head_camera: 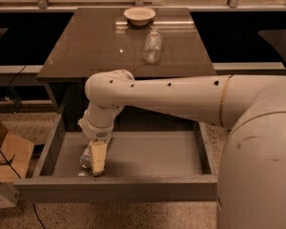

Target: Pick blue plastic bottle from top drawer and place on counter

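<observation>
Jaws, tan and blocky, hang in the smooth grey top drawer (148, 156) over the clear blue plastic bottle (85, 159); their grip cannot be told. Glossy brown worktop (95, 46) behind.

gripper (96, 163) in top drawer (152, 160), left, at blue plastic bottle (85, 159) | bowl (139, 15), vessel (152, 46) on counter (95, 46)

No legible text, even on the bottle (85, 159) beside the pincer (95, 162) in the top drawer (152, 152).
</observation>
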Motion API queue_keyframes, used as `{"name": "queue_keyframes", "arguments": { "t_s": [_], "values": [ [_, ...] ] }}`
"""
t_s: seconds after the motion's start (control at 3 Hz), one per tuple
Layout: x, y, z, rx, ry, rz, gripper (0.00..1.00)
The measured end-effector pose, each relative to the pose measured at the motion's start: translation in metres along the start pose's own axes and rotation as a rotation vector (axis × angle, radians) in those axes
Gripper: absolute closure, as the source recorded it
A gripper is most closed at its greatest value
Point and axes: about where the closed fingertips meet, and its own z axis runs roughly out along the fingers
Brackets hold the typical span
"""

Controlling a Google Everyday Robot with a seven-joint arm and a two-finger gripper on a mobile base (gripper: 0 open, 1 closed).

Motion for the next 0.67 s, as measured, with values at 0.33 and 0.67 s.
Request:
{"name": "queue_keyframes", "arguments": {
  "t_s": [0.33,0.67],
  "values": [
    [-0.0013,-0.0031,0.0054,-0.005,-0.006,-0.005,0.00],
    [-0.0013,-0.0031,0.0054,-0.005,-0.006,-0.005,0.00]
  ]
}}
